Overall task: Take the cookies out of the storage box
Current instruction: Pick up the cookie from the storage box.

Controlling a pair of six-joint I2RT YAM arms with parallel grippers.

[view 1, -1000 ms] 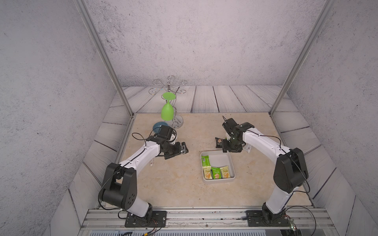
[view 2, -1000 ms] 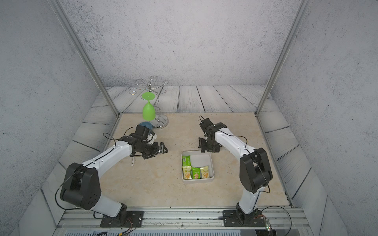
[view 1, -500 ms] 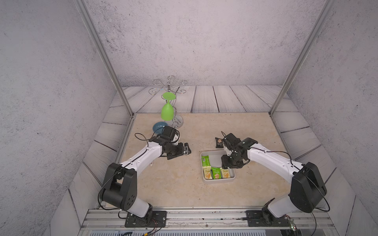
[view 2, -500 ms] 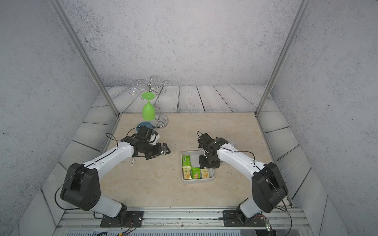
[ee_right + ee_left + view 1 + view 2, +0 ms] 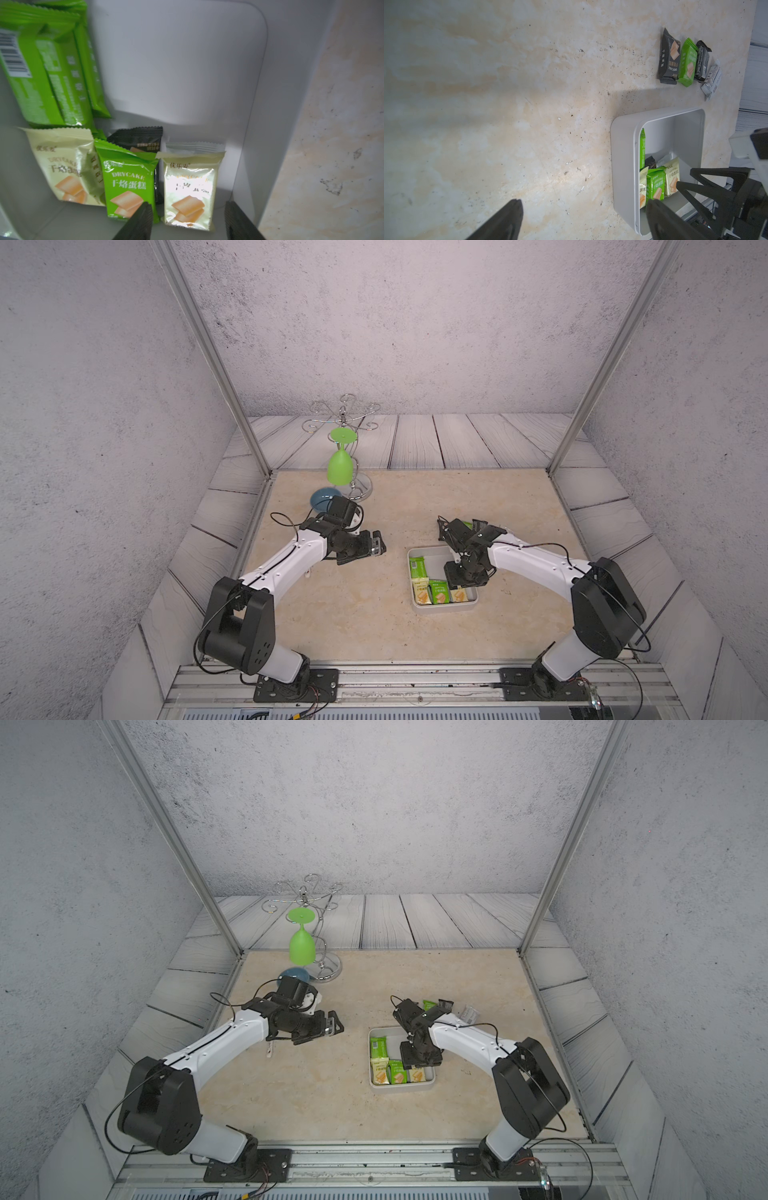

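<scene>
Right gripper [image 5: 188, 207]: jaws spread, empty, having just swung back from the counter [image 5: 353, 614]; now hovering over a pale yellow packet [image 5: 189, 182] in the storage box [image 5: 444, 609]. Four cookies [image 5: 688, 62] lying outside, several remaining inside: next pick apparently beginning. Left gripper [image 5: 583, 202] waiting, wide open

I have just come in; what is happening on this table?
The right tool hangs open over the storage box, jaws astride a pale yellow packet, not yet gripping it. Several other packets are inside. Four packets lie on the table beyond the box. The left tool hovers open and empty beside it.
</scene>
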